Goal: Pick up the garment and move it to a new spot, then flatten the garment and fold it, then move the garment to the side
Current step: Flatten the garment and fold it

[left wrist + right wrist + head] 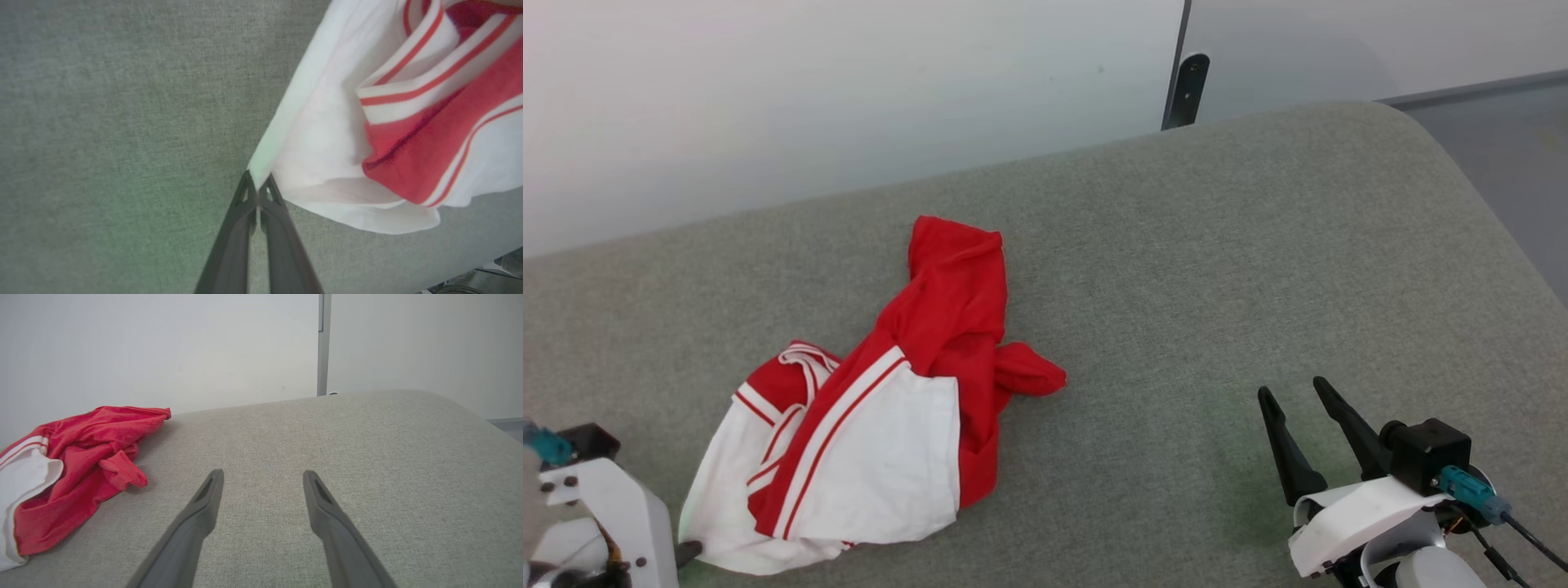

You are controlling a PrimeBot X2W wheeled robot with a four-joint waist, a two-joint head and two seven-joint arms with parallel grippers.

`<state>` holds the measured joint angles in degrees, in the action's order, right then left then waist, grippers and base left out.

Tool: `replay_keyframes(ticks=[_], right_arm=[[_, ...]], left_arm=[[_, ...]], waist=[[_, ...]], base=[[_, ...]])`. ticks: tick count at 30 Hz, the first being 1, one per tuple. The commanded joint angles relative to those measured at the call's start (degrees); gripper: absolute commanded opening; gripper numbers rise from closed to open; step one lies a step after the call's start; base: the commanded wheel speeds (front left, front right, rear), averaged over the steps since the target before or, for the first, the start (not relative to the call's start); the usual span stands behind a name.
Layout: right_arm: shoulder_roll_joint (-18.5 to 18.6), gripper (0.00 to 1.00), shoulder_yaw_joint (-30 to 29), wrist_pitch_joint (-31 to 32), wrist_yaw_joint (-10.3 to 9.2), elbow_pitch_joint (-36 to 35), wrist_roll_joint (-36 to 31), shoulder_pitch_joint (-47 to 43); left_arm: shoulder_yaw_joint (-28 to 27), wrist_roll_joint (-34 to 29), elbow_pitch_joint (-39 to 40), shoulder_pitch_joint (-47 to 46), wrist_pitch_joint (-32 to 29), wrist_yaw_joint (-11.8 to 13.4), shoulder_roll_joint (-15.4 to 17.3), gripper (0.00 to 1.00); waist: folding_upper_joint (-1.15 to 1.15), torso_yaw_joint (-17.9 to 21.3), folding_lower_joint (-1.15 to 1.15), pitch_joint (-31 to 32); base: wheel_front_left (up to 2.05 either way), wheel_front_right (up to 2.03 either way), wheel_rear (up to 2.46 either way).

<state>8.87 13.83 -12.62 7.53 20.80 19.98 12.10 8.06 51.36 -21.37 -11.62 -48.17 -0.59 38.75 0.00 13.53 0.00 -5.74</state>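
The garment (907, 392) lies crumpled on the left half of the grey upholstered surface (1217, 269), red body toward the back, white sleeve and striped trim toward me. My left gripper (257, 181) is shut, and its tips pinch the near corner of the white sleeve (327, 143). In the head view the left gripper (689, 553) sits at the lower left, at the garment's front-left corner. My right gripper (1293, 389) rests open at the lower right, well clear of the cloth. The right wrist view has the right gripper (263, 475) over bare fabric, with the garment (81, 457) to its left.
A pale wall runs behind the surface, with a dark bracket (1188, 86) and a vertical seam at the back right. The surface's rounded corner (1405, 122) drops to grey floor (1503, 131) on the right. Bare upholstery stretches across the middle and right.
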Motion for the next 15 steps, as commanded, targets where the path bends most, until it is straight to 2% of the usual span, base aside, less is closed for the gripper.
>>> replay_keyframes(ticks=[1,3,4,6,7,8,10,11,12,13,15], right_arm=[[-0.05,1.00,0.32,-0.13,-0.07,0.20,0.03,0.27],[0.01,1.00,0.45,-0.15,-0.07,0.42,0.25,0.54],[0.08,1.00,0.50,-0.18,-0.07,0.61,0.33,0.66],[0.13,1.00,0.53,-0.27,-0.07,0.90,0.47,0.72],[0.10,1.00,0.45,-0.30,-0.07,1.16,0.61,0.59],[0.06,1.00,0.51,-0.29,-0.07,1.40,0.57,0.42],[0.18,1.00,0.50,-0.25,-0.07,1.74,0.66,-0.26],[0.14,1.00,0.59,-0.20,-0.07,1.81,0.73,-0.61],[0.07,1.00,0.61,-0.24,-0.07,1.91,0.82,-0.90],[0.05,1.00,0.65,-0.30,-0.07,1.94,0.90,-1.14],[0.06,1.00,0.36,-0.57,-0.07,1.72,0.94,-1.44]], left_arm=[[0.19,0.21,-1.38,0.00,1.02,-0.72,-0.73,0.00],[0.58,-0.45,-2.67,-0.80,2.63,-1.67,-1.41,0.00],[0.74,-0.78,-3.27,-1.11,3.36,-2.12,-1.44,0.13],[0.82,-0.83,-4.35,-1.83,3.95,-2.60,-1.38,0.27],[0.62,-0.98,-4.63,-2.28,4.47,-2.89,-1.11,0.48],[0.18,-0.67,-4.94,-2.61,4.63,-2.66,-0.94,0.75],[-0.34,-0.91,-4.54,-3.06,5.64,-2.77,-0.29,0.80],[-0.85,-1.21,-4.31,-3.18,6.77,-2.41,0.04,0.98],[-1.33,-1.34,-3.92,-3.23,8.21,-2.36,-0.03,0.98],[-1.81,-1.41,-3.31,-3.09,9.79,-2.72,-0.08,0.93],[-2.94,-2.48,-1.62,-2.44,14.51,-3.21,0.11,1.00]], waist=[[0.00,0.29,0.00,-0.32],[0.00,0.44,0.00,-0.45],[0.00,0.52,0.00,-0.44],[0.00,0.61,0.00,-0.13],[0.00,0.65,0.00,0.15],[0.00,0.70,0.00,0.50],[0.00,0.53,0.00,1.34],[0.00,0.46,0.00,1.70],[0.00,0.31,0.00,2.20],[0.00,0.15,0.00,2.69],[0.00,-0.41,0.00,3.51]], base=[[0.00,0.00,0.00],[0.00,0.00,0.00],[0.00,0.00,0.00],[0.00,0.00,0.00],[0.00,0.00,0.00],[0.00,0.00,0.00],[0.00,0.00,0.00],[0.00,0.00,0.00],[0.00,0.00,0.00],[0.00,0.00,0.00],[0.00,0.00,0.00]])
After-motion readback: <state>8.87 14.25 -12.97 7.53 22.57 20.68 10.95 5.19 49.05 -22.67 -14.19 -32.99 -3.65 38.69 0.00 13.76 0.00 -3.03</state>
